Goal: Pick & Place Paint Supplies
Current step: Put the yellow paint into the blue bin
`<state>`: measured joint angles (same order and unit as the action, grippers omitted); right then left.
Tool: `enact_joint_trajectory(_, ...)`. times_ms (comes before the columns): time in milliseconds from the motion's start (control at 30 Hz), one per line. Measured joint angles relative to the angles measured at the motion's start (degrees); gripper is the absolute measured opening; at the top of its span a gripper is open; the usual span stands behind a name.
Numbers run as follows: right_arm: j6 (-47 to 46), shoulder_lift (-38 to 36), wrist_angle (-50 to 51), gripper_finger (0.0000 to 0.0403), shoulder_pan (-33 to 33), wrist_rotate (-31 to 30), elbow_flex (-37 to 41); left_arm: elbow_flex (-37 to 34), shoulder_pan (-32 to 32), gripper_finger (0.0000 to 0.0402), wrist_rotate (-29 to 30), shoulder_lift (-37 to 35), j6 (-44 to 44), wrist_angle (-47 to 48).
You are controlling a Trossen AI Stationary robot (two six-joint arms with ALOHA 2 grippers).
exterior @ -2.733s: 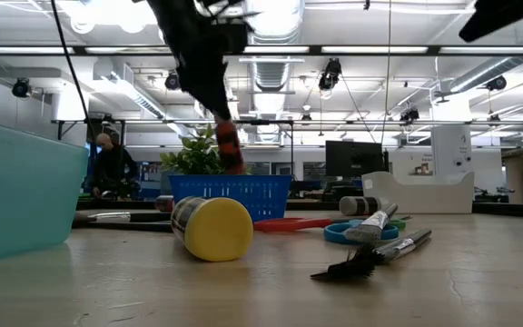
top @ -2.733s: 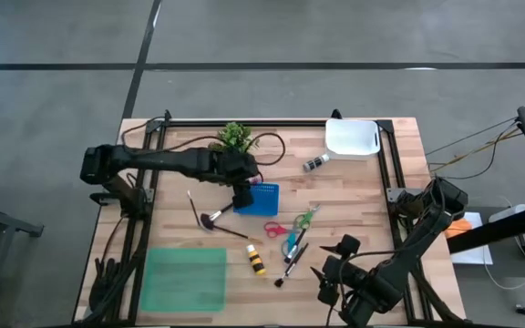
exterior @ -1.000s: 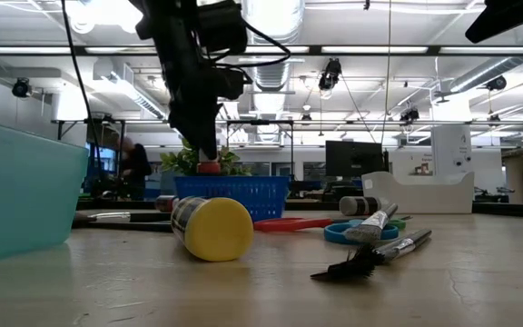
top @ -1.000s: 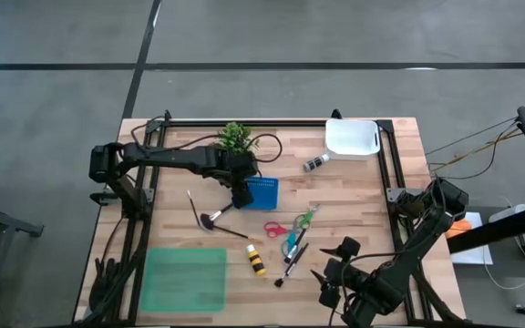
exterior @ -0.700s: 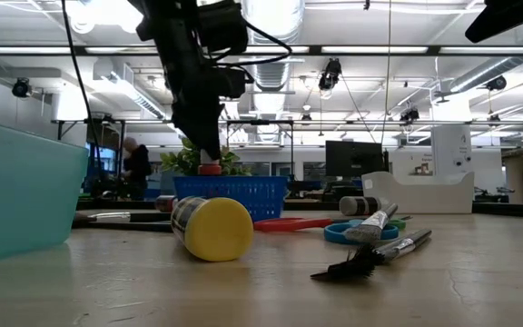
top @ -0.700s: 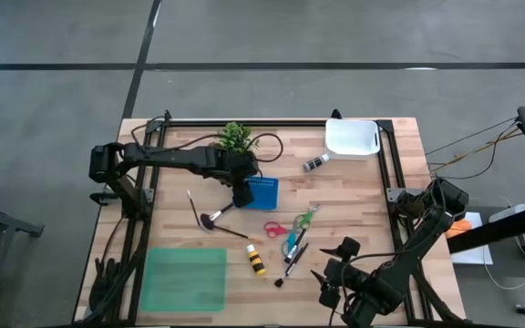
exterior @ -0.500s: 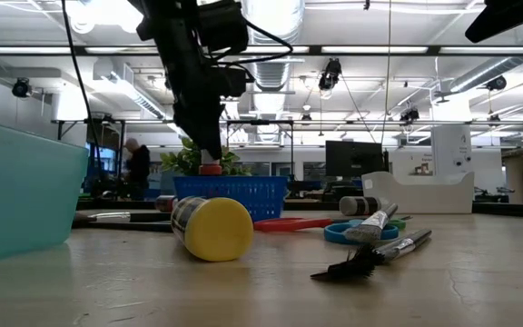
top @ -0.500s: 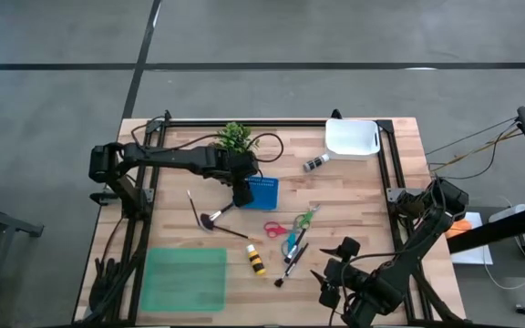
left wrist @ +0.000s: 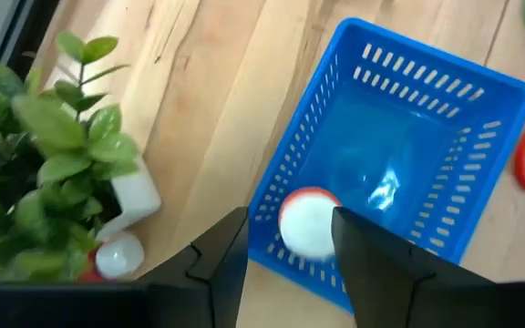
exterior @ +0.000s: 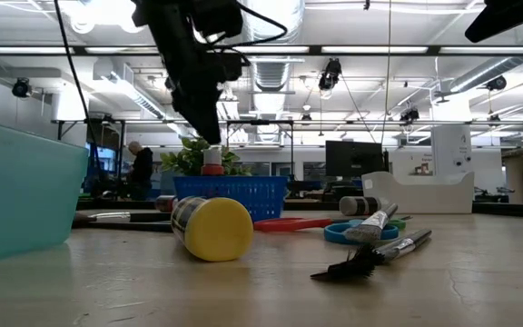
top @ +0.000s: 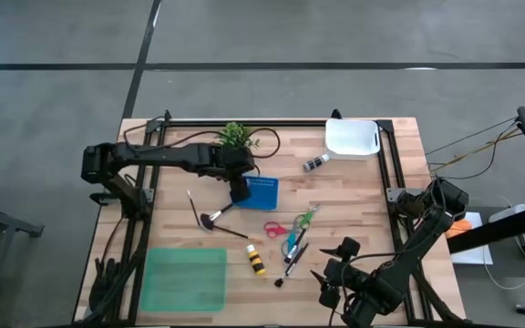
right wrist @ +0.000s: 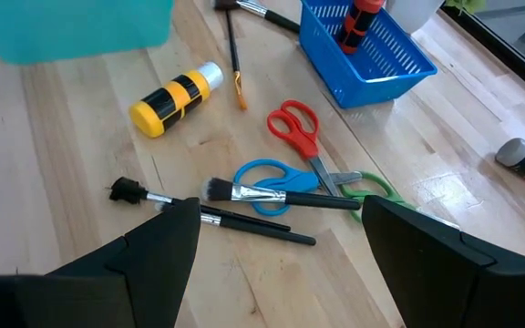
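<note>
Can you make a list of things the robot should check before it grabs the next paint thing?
1. Red bottle standing inside the blue basket: ok.
2. Left gripper let go of that bottle: ok; its fingers are apart above the cap.
3. Left gripper clear of the basket: ok in the low view, where it hangs just above the cap.
4. Right gripper ready: ok; open, empty, waiting at the table's near edge.
5. Next things reachable: ok; yellow bottle, scissors and brushes lie loose on the table.
6. Brushes and scissors separate: not ok; one brush lies across the blue scissors.
</note>
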<state>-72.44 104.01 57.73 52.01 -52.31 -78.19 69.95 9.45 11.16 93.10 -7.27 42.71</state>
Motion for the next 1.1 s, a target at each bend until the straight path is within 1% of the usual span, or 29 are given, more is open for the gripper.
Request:
enact_joint_trajectory(100,0.0,0.0,0.0,0.0305,0.0,0.0,0.0,0.0,-0.2,0.0167,-1.6,-1.5,-0.3,3.2)
enact_joint_trajectory(233,0.0,0.0,-0.1,0.0305,0.0,0.1,0.0,-0.7,-2.0,0.0167,-8.8,-2.3,0.6,7.9)
enact_joint_trajectory(300,0.1,0.0,-0.1,0.0305,0.0,0.1,0.0,-2.5,-4.2,0.0167,-11.9,-2.3,5.0,8.5)
enact_joint_trajectory(367,0.2,0.0,-0.1,0.0305,0.0,0.1,0.0,-5.1,-7.3,0.0166,-12.1,-2.2,10.3,6.1)
enact_joint_trajectory(433,0.2,0.0,-0.1,0.0305,0.0,0.1,0.0,-8.2,-10.5,0.0164,-10.3,-2.1,14.7,2.6)
enact_joint_trajectory(467,0.2,0.0,-0.1,0.0305,0.1,0.1,0.0,-9.7,-12.2,0.0164,-8.3,-2.1,16.4,1.2)
enact_joint_trajectory(500,0.2,0.0,-0.1,0.0305,0.2,0.1,0.0,-11.0,-13.8,0.0164,-5.2,-2.0,17.4,-0.4)
enact_joint_trajectory(600,0.2,0.0,-0.2,0.0305,0.3,0.2,0.0,-13.9,-17.9,0.0164,6.4,-2.0,17.4,-4.2)
enact_joint_trajectory(633,0.2,0.0,-0.2,0.0305,0.3,0.3,0.0,-14.6,-18.8,0.0164,8.9,-2.0,17.0,-4.8)
enact_joint_trajectory(667,0.1,0.0,-0.2,0.0305,0.3,0.3,0.0,-15.0,-19.4,0.0164,10.2,-2.0,16.6,-5.6)
enact_joint_trajectory(900,0.0,0.0,-0.6,0.0305,0.2,0.3,0.0,-15.9,-20.0,0.0164,10.4,-2.0,14.9,-9.8)
enact_joint_trajectory(1000,0.2,0.0,-1.0,0.0305,0.3,0.3,0.0,-15.9,-19.7,0.0164,8.6,-2.0,15.9,-11.2)
enact_joint_trajectory(1100,0.3,0.0,-1.1,0.0305,0.3,0.3,0.0,-15.9,-19.5,0.0164,8.1,-1.8,16.3,-12.3)
